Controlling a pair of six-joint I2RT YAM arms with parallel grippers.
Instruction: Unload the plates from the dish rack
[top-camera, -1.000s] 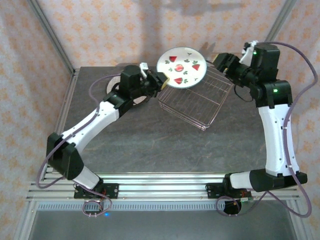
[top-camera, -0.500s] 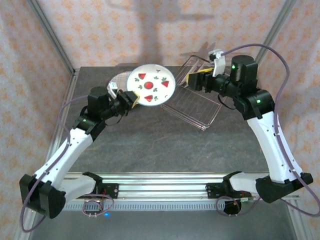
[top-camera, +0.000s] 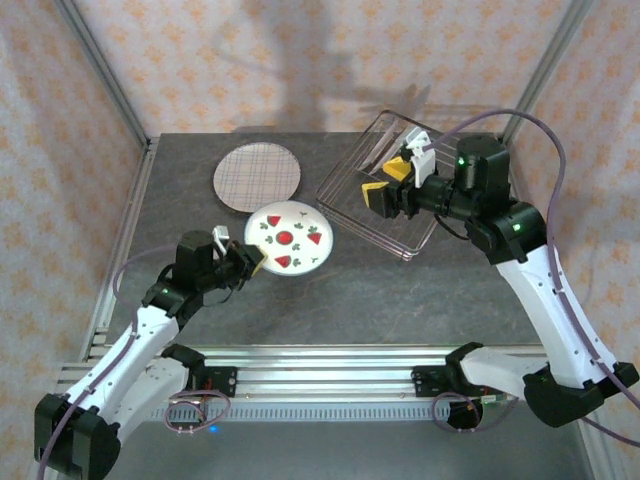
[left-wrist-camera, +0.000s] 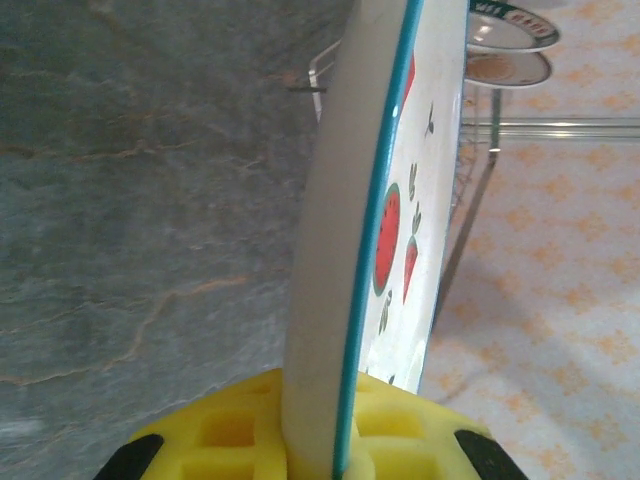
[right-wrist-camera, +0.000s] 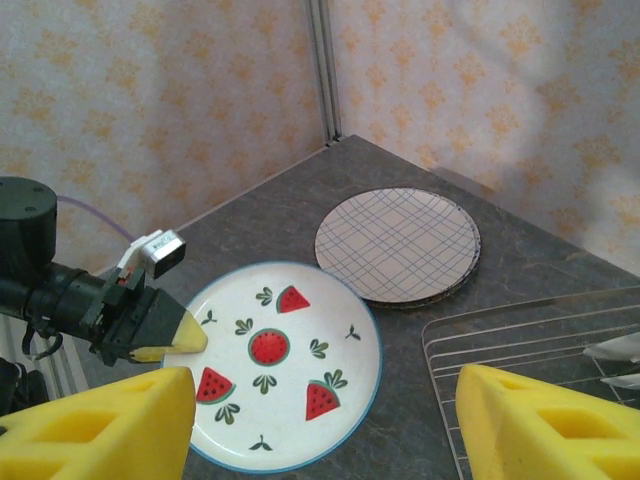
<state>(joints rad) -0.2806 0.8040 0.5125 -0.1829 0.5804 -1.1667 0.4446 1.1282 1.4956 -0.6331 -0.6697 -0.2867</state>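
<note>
Your left tool, clamped on the watermelon plate, has brought it from the dish rack down beside the plaid plate, left of centre. Your right tool hangs wide open. 2 plates are out, and release looks next.

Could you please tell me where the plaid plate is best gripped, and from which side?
Probably its rim at the left edge, with one jaw above and one below. The plaid plate lies flat on the table, so only the rim offers a pinch, and the watermelon plate crowds its near side.
</note>
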